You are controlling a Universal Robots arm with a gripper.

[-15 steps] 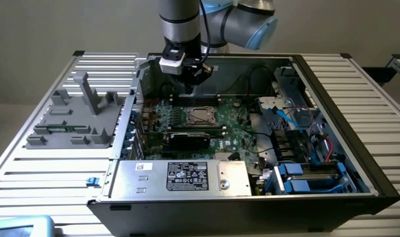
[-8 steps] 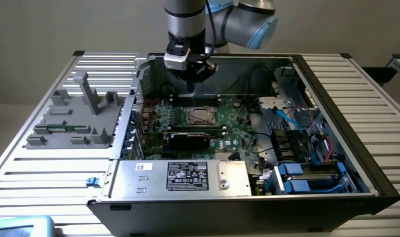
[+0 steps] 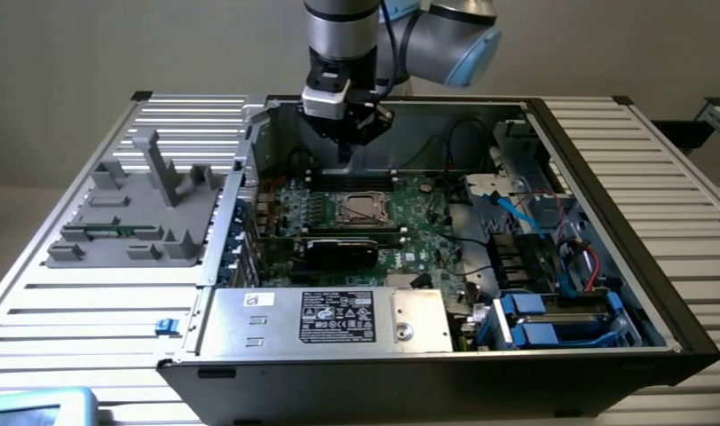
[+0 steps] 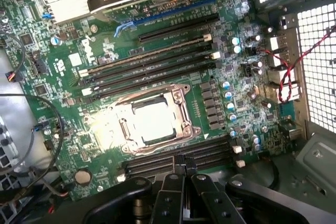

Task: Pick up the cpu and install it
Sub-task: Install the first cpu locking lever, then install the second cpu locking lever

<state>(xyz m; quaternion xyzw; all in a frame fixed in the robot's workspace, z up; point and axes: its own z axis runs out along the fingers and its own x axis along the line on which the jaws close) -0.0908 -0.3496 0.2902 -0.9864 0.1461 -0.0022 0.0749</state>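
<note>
Slatted bench [image 3: 87,293] carries an open computer case [image 3: 597,222]; the gripper [image 4: 181,170] hangs above with jaws together, the cpu [image 4: 152,120] lying flat in its socket [image 4: 181,98] just beyond them.

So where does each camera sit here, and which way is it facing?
Exterior view: off the arm, high in front of the open computer case, looking down into it; the arm and gripper hang over the motherboard.
Wrist view: on the wrist, looking down past the shut jaws of the gripper at the CPU socket.
Shared: the socket, memory slots and black graphics card.
</note>
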